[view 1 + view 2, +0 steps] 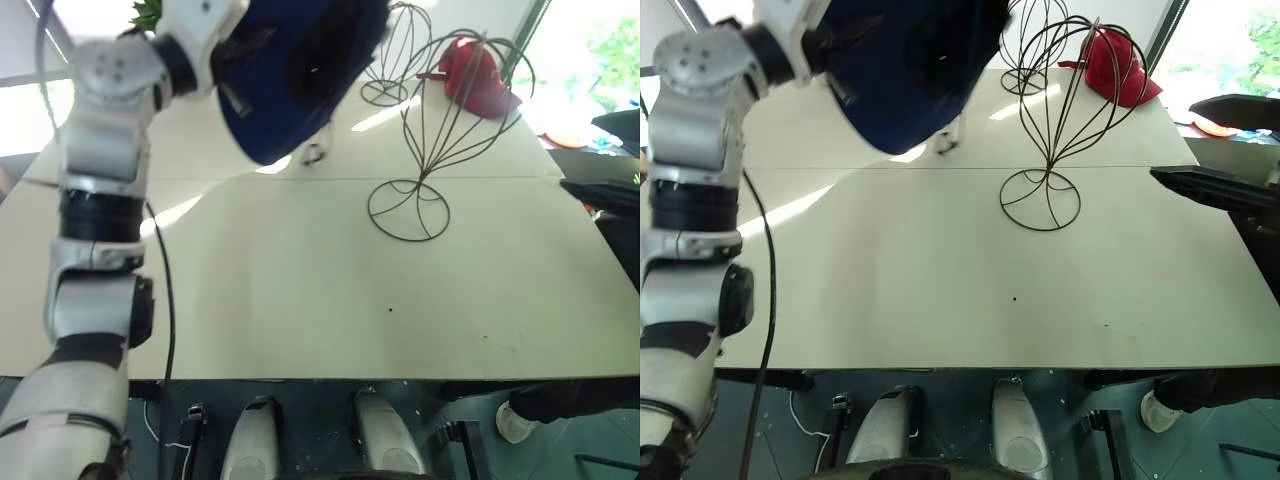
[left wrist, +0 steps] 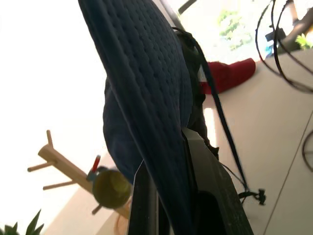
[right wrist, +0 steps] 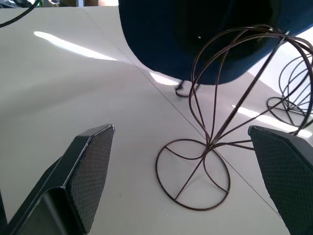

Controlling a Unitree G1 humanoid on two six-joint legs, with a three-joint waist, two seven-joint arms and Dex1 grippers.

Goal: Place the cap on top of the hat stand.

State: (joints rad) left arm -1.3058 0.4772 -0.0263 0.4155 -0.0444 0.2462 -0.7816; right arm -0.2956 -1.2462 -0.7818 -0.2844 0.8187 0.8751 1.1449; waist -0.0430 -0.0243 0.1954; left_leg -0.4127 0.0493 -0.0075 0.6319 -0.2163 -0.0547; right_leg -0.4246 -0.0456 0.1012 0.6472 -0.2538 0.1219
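Note:
The navy cap hangs high over the back of the table, left of the hat stand. My left gripper is shut on its quilted brim, one black finger on each side. A chin cord dangles from the cap. The hat stand, a tall cage of thin dark wire on a ring base, is upright at the table's middle right with nothing on it. My right gripper is open at the right, level with the stand, its fingers wide apart with nothing between them.
A smaller wire stand is at the back, and a red baseball cap lies behind the hat stand. A wooden mug tree holds a yellow-green mug. The pale table ends at its front edge.

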